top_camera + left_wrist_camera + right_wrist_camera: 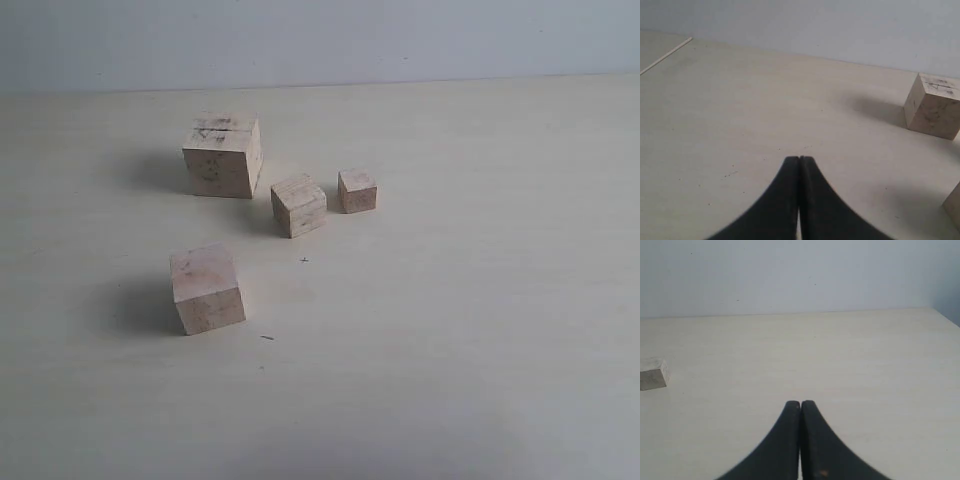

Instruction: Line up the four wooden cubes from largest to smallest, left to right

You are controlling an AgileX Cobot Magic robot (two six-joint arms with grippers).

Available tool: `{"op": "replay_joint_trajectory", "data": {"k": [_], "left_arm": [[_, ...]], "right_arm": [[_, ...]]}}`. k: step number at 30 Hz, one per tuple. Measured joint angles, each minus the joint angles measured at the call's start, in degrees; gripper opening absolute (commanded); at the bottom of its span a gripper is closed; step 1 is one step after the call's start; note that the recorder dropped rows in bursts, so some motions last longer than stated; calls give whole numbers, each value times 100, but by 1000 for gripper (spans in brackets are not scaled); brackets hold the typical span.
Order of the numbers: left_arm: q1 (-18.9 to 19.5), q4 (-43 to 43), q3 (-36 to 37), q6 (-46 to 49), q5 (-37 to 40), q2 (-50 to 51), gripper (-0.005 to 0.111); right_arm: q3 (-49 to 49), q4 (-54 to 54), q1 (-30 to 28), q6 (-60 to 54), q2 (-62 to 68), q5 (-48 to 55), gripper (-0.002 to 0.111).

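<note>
**Q:** Exterior view, left to right: where do the four cubes sit?

**A:** All four rest on the pale table [460,340], none touching another. Farthest left and nearest the camera, standing alone: the second-largest cube [207,288], turned slightly. Behind it and a little rightward: the largest cube [222,155], with dark smudges on its faces and a groove across its top. Right of that, near the middle: the third cube [298,205], set at an angle. Just beside it on the right, across a narrow gap: the smallest cube [357,190]. The three rear cubes form a loose row, shrinking in size rightward; the second-largest lies well in front of that row.

**Q:** Left wrist view: state of the pincer?

**A:** The left gripper [799,159] is closed, its two dark fingers pressed together with nothing between them, over bare tabletop. The largest cube stands ahead and to one side, well apart from the fingertips. A cropped cube [954,207] is cut by the frame edge; which cube it is cannot be told.

**Q:** Right wrist view?

**A:** The right gripper [800,402] is likewise closed and empty, fingers meeting tip to tip. A cube fragment [652,374] shows at the frame edge, well apart from the fingers; its identity cannot be told
</note>
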Motion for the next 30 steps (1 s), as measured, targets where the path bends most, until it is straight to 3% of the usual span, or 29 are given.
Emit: {"op": "replay_joint_trajectory", "data": {"k": [14, 21, 27, 30], "left_arm": [[0, 0, 0, 0, 0, 0, 0], [0, 0, 0, 0, 0, 0, 0], [0, 0, 0, 0, 0, 0, 0], [0, 0, 0, 0, 0, 0, 0]], "right_arm": [[0, -17, 0, 0, 0, -160, 0], [0, 1056, 0, 0, 0, -2580, 0], [0, 1306, 0, 374, -10, -4538, 0], [-226, 1375, 0, 650, 21, -4888, 0]]}}
